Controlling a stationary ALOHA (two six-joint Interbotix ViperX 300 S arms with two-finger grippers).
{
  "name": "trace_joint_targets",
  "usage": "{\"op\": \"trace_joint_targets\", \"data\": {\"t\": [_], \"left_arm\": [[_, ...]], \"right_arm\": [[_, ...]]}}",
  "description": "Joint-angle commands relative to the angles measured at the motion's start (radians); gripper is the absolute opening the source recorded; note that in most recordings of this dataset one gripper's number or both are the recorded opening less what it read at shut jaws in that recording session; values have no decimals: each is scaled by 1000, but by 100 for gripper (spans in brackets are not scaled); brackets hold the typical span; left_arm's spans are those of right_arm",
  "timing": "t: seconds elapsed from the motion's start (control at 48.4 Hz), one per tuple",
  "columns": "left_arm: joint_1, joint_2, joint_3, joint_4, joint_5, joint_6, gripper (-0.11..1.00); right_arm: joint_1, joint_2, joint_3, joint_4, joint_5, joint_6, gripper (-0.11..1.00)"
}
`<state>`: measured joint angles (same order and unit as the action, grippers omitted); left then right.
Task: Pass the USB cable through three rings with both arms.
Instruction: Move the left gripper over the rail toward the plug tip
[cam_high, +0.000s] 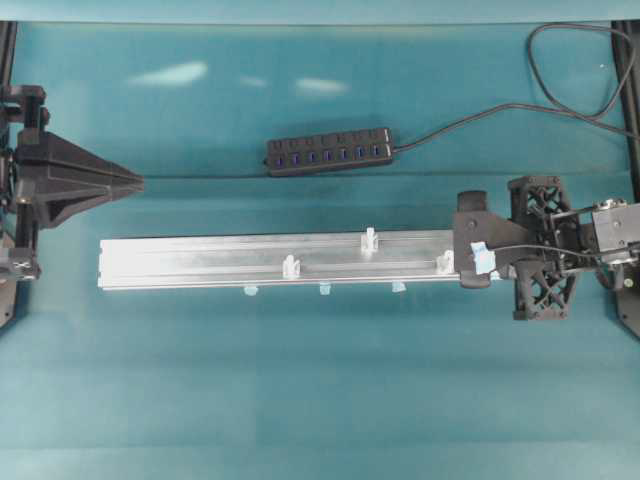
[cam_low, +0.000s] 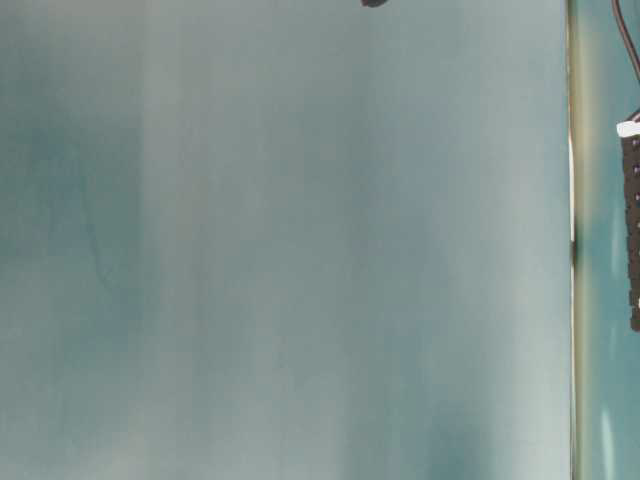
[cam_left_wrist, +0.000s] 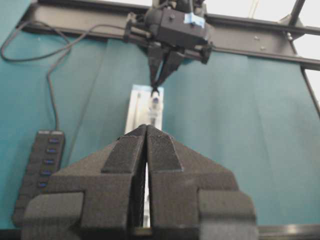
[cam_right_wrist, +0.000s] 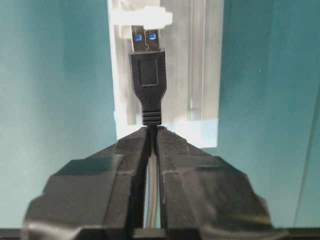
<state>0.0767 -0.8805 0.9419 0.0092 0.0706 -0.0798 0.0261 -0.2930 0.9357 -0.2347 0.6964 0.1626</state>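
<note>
Gripping the USB cable (cam_right_wrist: 151, 95) behind its stiff plug, my right gripper (cam_right_wrist: 152, 131) aims at ring 1 (cam_right_wrist: 141, 19); limp cord trails. Left gripper (cam_left_wrist: 146, 131) closed, empty.

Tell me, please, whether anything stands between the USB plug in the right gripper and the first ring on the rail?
Nothing visible does. The right gripper is shut on the USB cable just behind the plug, whose metal tip is right at the first ring on the aluminium rail.
</note>
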Motion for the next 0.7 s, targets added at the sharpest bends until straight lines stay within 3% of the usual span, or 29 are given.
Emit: {"op": "trace_joint_targets", "data": {"t": [0.0,0.351,0.681], "left_arm": [[0,3,-31,2,-11,-2,2],[2,25,-40,2,-12,0,2],[8,120,-60,3,-97,29,2]], "right_arm": [[-3,2,-6,-2,-15,9,-8],[-3,44,-18,-2,-107,12,-8],[-23,49,-20,-2,-190,20,-8]]}}
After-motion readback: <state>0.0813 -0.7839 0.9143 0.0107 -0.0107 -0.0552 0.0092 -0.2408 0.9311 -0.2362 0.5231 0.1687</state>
